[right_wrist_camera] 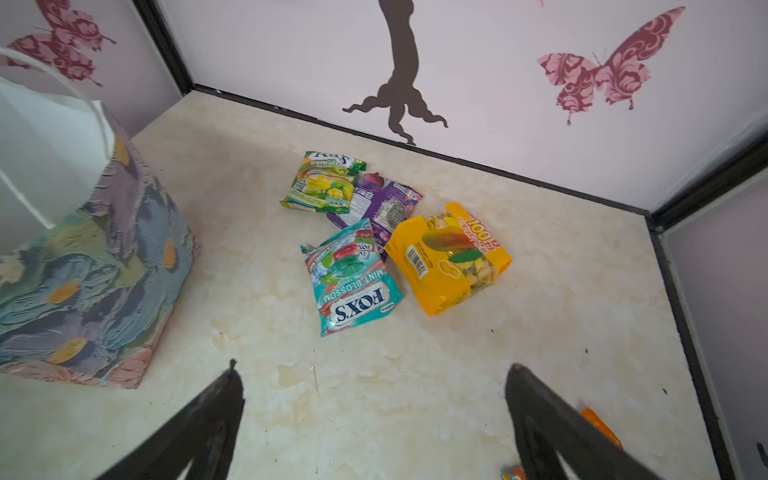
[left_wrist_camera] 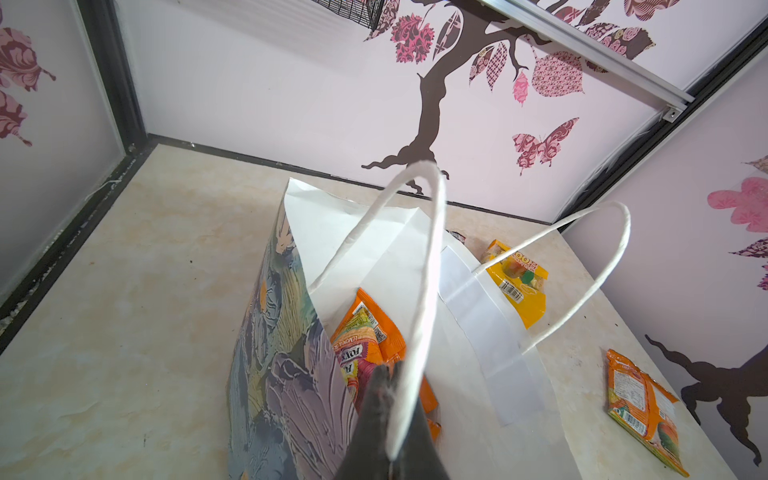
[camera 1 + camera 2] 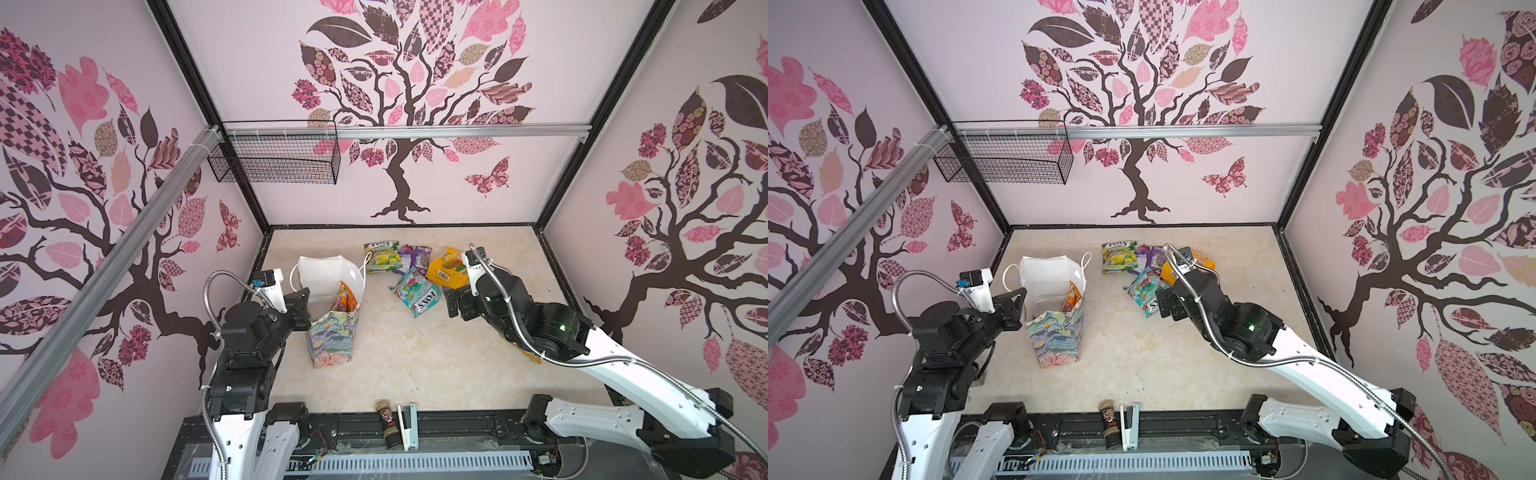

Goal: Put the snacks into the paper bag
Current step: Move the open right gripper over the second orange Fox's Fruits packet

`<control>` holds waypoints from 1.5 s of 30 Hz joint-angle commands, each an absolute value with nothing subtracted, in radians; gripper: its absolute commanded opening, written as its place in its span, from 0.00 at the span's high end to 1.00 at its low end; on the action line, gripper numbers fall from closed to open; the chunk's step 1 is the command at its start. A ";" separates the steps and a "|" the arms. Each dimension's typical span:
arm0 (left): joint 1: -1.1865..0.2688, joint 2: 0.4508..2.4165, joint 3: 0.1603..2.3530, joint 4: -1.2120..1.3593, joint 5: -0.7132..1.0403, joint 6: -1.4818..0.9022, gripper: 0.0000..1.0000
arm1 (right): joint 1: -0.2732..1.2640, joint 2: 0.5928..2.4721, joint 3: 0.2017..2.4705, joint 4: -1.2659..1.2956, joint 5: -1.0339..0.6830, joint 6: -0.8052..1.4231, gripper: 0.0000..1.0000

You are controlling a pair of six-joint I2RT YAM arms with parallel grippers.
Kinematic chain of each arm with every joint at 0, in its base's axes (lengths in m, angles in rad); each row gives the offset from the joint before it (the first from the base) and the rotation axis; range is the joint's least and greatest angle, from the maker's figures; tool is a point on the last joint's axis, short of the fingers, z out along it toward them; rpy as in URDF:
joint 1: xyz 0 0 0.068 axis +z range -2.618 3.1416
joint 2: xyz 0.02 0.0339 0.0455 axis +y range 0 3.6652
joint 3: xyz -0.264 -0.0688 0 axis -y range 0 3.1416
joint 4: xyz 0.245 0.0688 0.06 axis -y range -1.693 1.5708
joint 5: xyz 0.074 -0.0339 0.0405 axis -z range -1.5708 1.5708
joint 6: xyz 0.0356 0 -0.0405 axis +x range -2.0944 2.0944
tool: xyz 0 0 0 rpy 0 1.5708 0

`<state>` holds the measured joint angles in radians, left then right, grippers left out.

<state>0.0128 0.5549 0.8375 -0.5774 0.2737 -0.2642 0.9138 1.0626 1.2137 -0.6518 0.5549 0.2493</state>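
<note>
The right gripper (image 1: 372, 368) stands wide open and empty, low over the bare tabletop (image 1: 415, 332), just right of centre in both top views. Nearest ahead of its jaws lies the teal FOX'S Mint Blossom packet (image 1: 353, 282), flat, its far edge overlapping the purple packet (image 1: 382, 203). The yellow packet (image 1: 449, 257) lies just beside it, and the green-yellow packet (image 1: 324, 183) is farthest off. One orange packet (image 2: 642, 407) lies apart, largely hidden under the right arm in both top views. Left of centre the paper bag (image 3: 332, 336) stands upright, mouth open, with orange FOX'S packets (image 2: 365, 340) already inside. The left gripper (image 2: 390, 374) is pinched shut on the bag's white cord handle (image 2: 430, 270).

The step in hand looks like the reach for the next snack, with five left outside. The next move calls for lowering the open jaws over the teal packet. They should pinch its crinkled edge firmly, since glossy film may slip, then carry it left over the bag's mouth.
</note>
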 commanded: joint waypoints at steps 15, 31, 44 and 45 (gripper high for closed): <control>0.018 0.556 0.838 -0.552 0.297 -0.258 1.00 | 0.562 1.134 0.940 -0.603 0.501 0.416 0.00; 0.019 0.561 0.839 -0.556 0.302 -0.256 1.00 | 0.211 1.224 0.824 -0.532 0.480 0.592 0.00; 0.019 0.563 0.839 -0.553 0.305 -0.257 1.00 | 0.081 1.313 0.853 -0.515 0.587 0.699 0.00; 0.020 0.564 0.839 -0.551 0.305 -0.259 1.00 | 0.060 1.313 0.853 -0.510 0.588 0.705 0.00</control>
